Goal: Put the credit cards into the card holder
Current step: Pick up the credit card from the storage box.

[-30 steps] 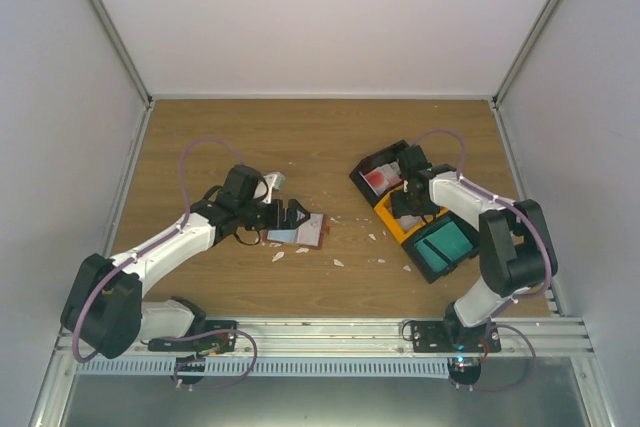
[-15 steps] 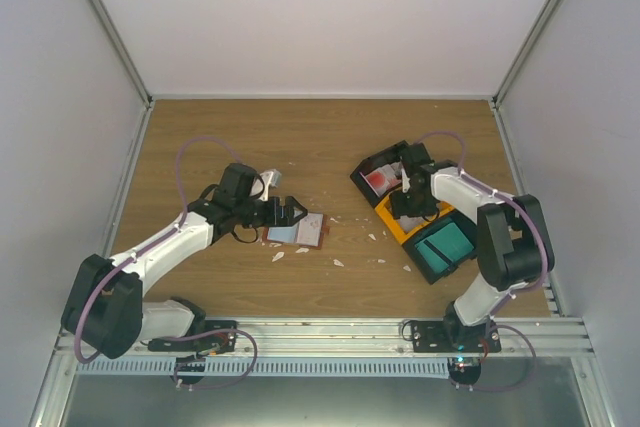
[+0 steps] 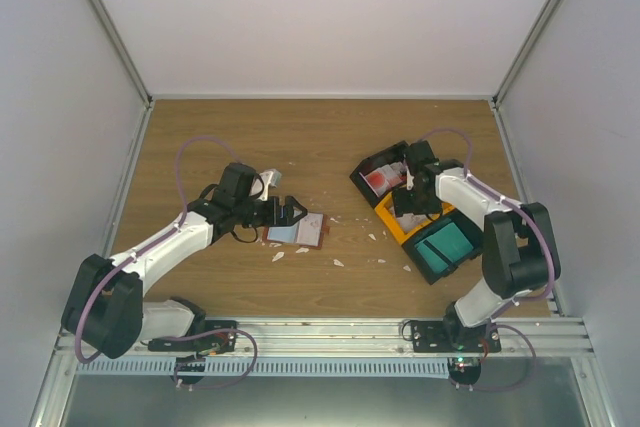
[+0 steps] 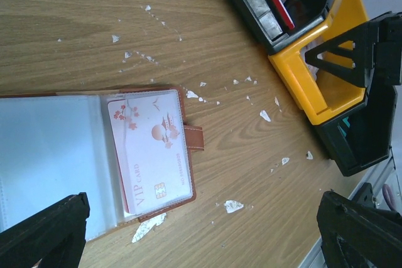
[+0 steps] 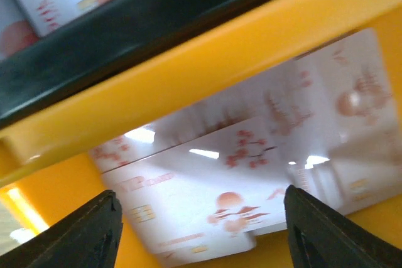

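several thin, stiff, slippery credit cards (image 5: 207, 174) are lying flat under the gaping right claw (image 5: 202, 233), likely needing an edge pinch.

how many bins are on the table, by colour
black: 2, the far black bin and the near black bin
yellow: 1, the yellow bin between them
total: 3
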Available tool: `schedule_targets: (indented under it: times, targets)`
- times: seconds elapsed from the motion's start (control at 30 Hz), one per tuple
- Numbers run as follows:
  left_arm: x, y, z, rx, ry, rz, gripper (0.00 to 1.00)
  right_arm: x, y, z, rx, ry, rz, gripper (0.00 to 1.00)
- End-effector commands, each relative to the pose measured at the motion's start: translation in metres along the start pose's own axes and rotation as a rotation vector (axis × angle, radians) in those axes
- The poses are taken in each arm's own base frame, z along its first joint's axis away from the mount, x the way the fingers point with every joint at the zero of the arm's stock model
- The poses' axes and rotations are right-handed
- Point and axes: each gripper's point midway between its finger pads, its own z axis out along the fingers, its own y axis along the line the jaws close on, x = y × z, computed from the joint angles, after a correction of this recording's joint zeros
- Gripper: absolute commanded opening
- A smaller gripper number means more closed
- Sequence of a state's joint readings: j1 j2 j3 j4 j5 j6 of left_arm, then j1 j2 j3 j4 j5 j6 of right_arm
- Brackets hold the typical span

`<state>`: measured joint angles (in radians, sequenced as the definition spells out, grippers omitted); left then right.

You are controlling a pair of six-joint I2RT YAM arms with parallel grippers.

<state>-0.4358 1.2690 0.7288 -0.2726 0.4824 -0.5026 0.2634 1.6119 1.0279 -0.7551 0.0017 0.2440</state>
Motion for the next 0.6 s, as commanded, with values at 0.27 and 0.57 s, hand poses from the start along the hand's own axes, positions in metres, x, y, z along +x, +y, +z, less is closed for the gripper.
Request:
schedule_targets:
  times: [0.27,0.57]
  targets:
    - [-0.002,0.003,0.003,0.012,-0.012,0.025,0.99,-0.012,-0.005,0.019,0.028,0.017,-0.039,0.75]
    - [-0.003,0.002,0.002,0.018,-0.015,0.026,0.99,-0.008,0.012,0.002,-0.078,0.030,-0.019,0.55]
